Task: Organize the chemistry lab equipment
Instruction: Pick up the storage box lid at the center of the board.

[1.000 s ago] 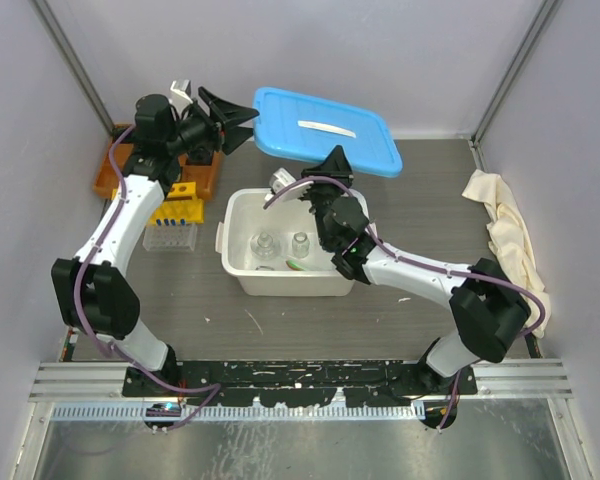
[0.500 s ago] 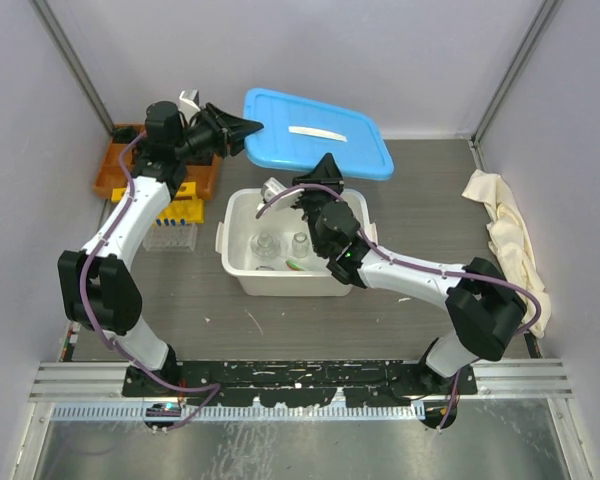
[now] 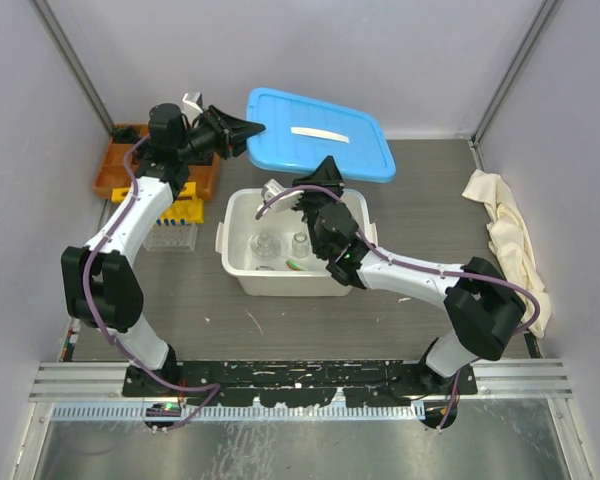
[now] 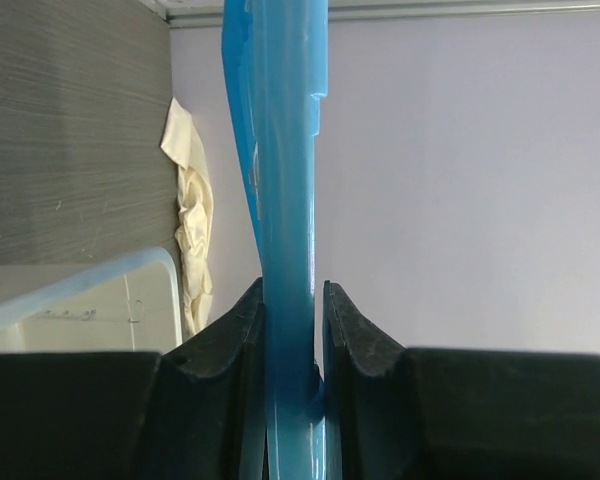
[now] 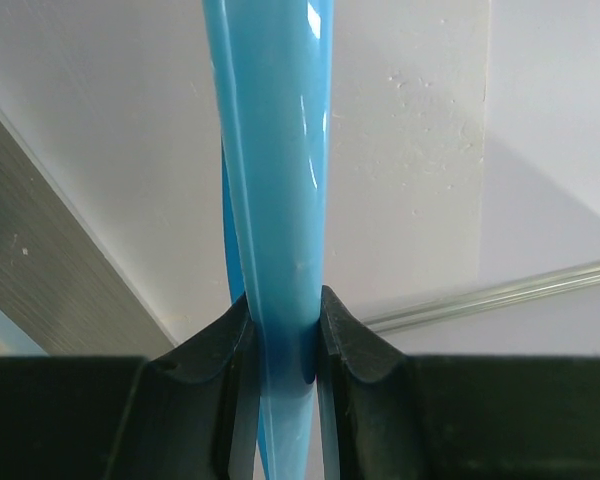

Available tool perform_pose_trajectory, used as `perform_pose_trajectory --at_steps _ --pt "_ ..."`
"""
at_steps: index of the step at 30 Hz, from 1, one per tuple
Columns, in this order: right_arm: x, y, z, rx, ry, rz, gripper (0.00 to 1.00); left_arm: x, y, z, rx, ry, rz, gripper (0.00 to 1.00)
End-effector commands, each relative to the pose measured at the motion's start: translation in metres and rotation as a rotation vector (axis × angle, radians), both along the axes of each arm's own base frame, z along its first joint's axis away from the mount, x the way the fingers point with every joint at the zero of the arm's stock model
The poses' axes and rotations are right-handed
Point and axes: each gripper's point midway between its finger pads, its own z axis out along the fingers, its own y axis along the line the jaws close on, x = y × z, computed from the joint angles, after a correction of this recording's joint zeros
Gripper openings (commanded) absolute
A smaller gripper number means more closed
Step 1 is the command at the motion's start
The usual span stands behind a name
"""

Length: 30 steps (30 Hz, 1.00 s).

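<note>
A blue plastic lid point(image 3: 320, 135) is held in the air behind and above the white bin point(image 3: 280, 282). My left gripper point(image 3: 250, 127) is shut on the lid's left edge. My right gripper point(image 3: 325, 172) is shut on its near edge. The lid stands edge-on between the jaws in the left wrist view point(image 4: 285, 150) and the right wrist view point(image 5: 275, 150). Two small clear glass flasks point(image 3: 265, 245) and a green spoon point(image 3: 296, 265) lie in the bin. The yellow tube rack point(image 3: 175, 212) stands left of the bin. The forceps are not in view.
An orange tray point(image 3: 108, 176) of black parts sits at the back left, behind the rack. A cream-white cloth point(image 3: 505, 225) lies along the right wall. The left wrist view also shows the bin rim point(image 4: 80, 290) and the cloth point(image 4: 192, 220).
Both grippers have carried the blue lid a little to the left and down from where it was a second ago. It has hardly moved in the last half second.
</note>
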Motion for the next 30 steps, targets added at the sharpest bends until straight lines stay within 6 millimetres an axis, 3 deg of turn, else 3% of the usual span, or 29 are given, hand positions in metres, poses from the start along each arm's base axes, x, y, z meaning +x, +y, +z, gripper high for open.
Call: perform_pose_trajectory --at_steps 1,4,7,14,19,26,30 --pt "-0.016 -0.022 0.048 0.185 -0.134 -0.032 0.25 0.008 0.003 0.004 -0.001 -0.112 -0.014 0.00" --pt "-0.020 -0.029 0.052 0.205 -0.144 -0.042 0.35 0.011 0.008 0.008 -0.040 -0.125 -0.009 0.00" --pt "-0.026 -0.038 0.056 0.228 -0.148 -0.052 0.53 0.017 0.017 0.010 -0.082 -0.133 0.006 0.00" --pt "-0.046 -0.058 0.064 0.388 -0.068 -0.008 0.68 0.029 0.037 0.015 -0.189 -0.141 0.033 0.00" --pt "-0.063 -0.087 0.080 0.526 -0.086 -0.033 0.69 0.030 0.038 0.029 -0.270 -0.181 -0.011 0.00" --pt "-0.068 -0.127 0.092 0.628 -0.109 -0.180 0.70 0.011 0.033 0.010 -0.188 -0.167 -0.108 0.00" --pt "-0.060 -0.141 0.084 0.663 -0.094 -0.240 0.70 -0.009 0.036 0.006 -0.202 -0.167 -0.141 0.00"
